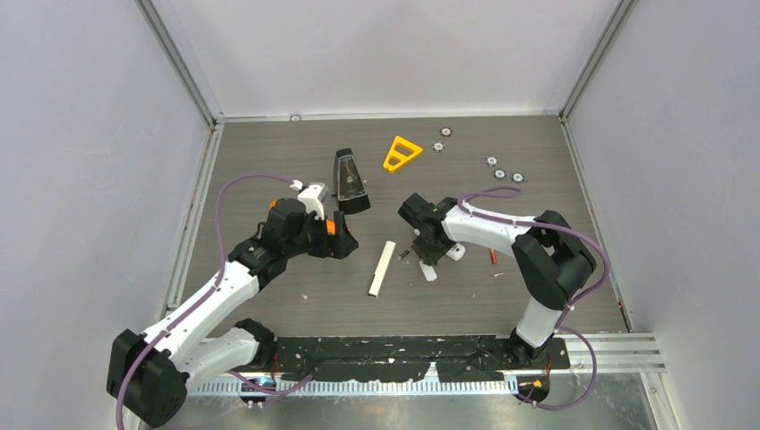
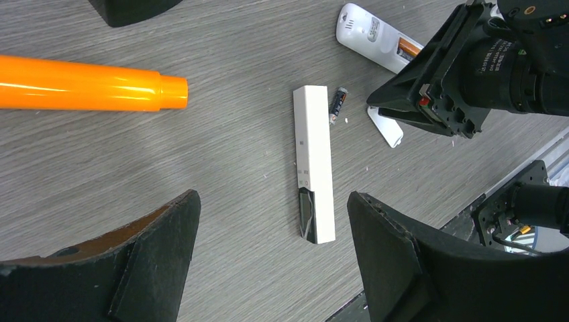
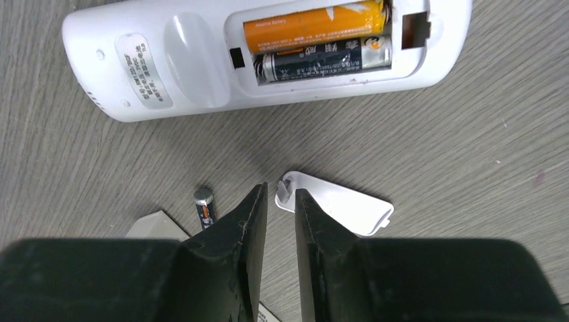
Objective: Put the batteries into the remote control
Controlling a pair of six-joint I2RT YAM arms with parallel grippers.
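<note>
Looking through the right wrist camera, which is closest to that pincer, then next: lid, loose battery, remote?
1. Lid, at the right pincer's tips, slightly right.
2. Loose battery, to the left.
3. Remote, farther off, at the top.

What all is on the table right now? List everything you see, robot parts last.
white remote: one, white, back up, battery bay open
loaded batteries: two, orange and dark grey, side by side in the bay
loose battery: one, dark with orange band, between slim remote and cover
red cylinder: one, red, right of the right gripper; too small to identify
battery cover: one, white, beside the white remote
slim remote: one, white, table centre
black wedge: one, black, behind the left gripper
orange triangle: one, orange, at the back
orange cylinder: one, orange, near the left gripper
silver discs: five, silver, back right
left gripper: black, open, left of the slim remote
right gripper: black, jaws nearly together at the cover's end
</note>
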